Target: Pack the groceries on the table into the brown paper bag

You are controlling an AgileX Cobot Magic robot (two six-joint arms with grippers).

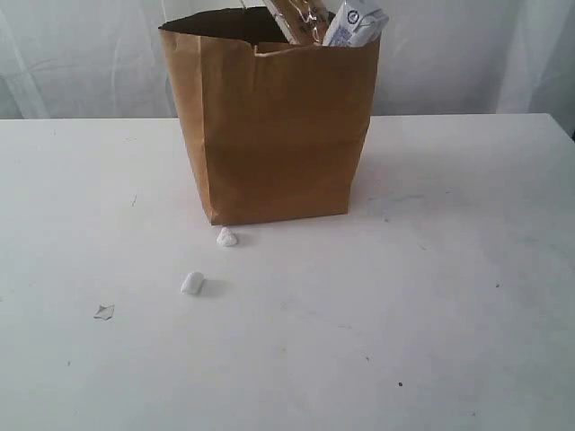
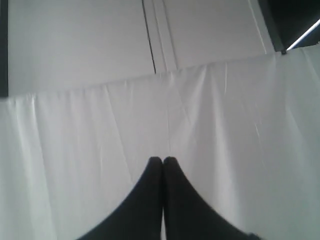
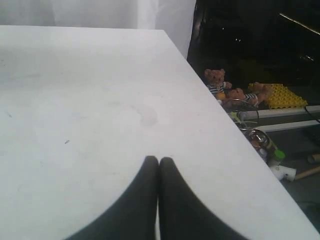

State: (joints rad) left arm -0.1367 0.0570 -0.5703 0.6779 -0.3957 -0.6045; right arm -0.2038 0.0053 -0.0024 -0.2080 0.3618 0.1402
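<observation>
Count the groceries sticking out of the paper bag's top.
2: the spaghetti pack near the middle of the opening, the white-blue carton just right of it. Others may be hidden inside.

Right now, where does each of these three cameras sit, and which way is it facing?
Exterior: off the arms, facing the bag across the table; no robot part shows.
Left wrist: on the left arm, facing a curtain; shut left fingers show.
Right wrist: on the right arm, looking along the table towards its edge and a teddy bear; shut right fingers show.
Shared: exterior and right wrist both see the table.
</observation>
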